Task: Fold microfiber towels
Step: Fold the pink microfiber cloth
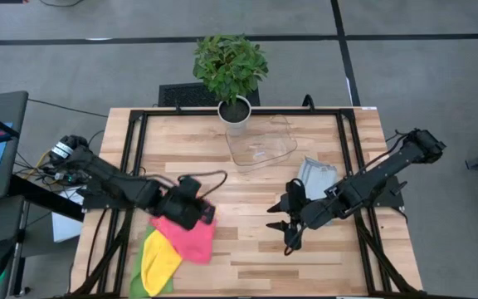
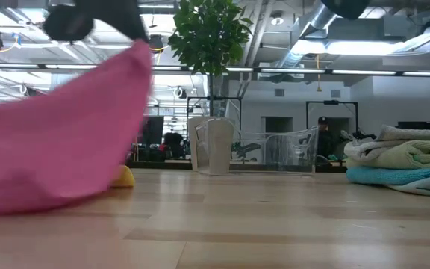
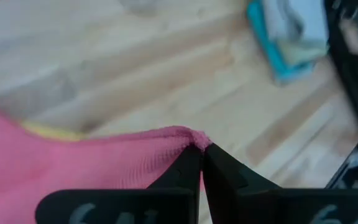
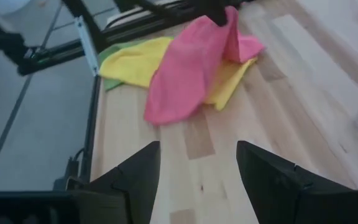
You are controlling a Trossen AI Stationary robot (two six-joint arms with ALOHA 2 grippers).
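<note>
My left gripper (image 3: 199, 163), pinched on one corner of the pink towel (image 1: 187, 235) at the table's near left; slip risk. My right gripper (image 1: 286, 226) waits part open, empty.

Even, bright overhead lighting with no harsh glare; the worktop (image 1: 247, 249) reads pale and evenly lit from above. Soft, short shadows lie under both arms and beside the potted plant (image 1: 231, 66). At table height, ceiling light strips (image 2: 394, 54) glow in the far room, and the pink towel (image 2: 58, 149) looms large and motion-blurred at near left. From the left wrist, the whole background is out of focus. From the right wrist, the near dark fingers (image 4: 272, 174) are soft, and the picture bends slightly at the edges.
</note>
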